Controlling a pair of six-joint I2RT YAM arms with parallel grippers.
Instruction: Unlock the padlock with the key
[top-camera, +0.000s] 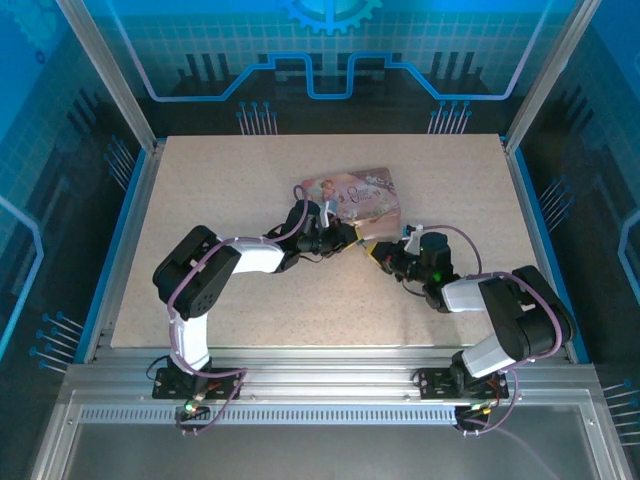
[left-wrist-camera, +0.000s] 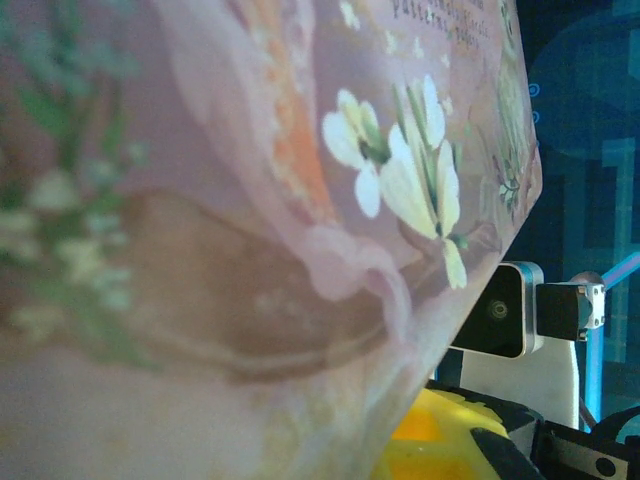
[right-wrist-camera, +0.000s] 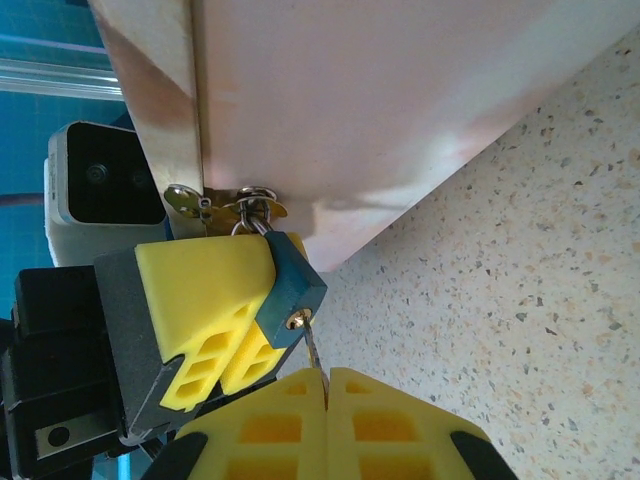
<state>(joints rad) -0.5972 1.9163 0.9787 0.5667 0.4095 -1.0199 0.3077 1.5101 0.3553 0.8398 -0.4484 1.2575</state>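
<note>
Padlock (right-wrist-camera: 292, 285) hangs on box (right-wrist-camera: 380, 110) hasp (right-wrist-camera: 245, 205); key (right-wrist-camera: 312, 350) in padlock keyhole; box on table (right-wrist-camera: 520, 300).

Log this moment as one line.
step: key tip at keyhole | left gripper: holding padlock on tin hasp | right gripper: shut on key

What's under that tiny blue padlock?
A thin key meets the padlock's bottom keyhole, pinched by the right gripper. Whether its tip is inside is hidden; so is its head, between the fingers.

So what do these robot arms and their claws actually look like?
The left arm and right arm have black joints, white shells, lilac cables. The left claw and right claw have chunky yellow fingers with hollow cells, in black mounts.
</note>
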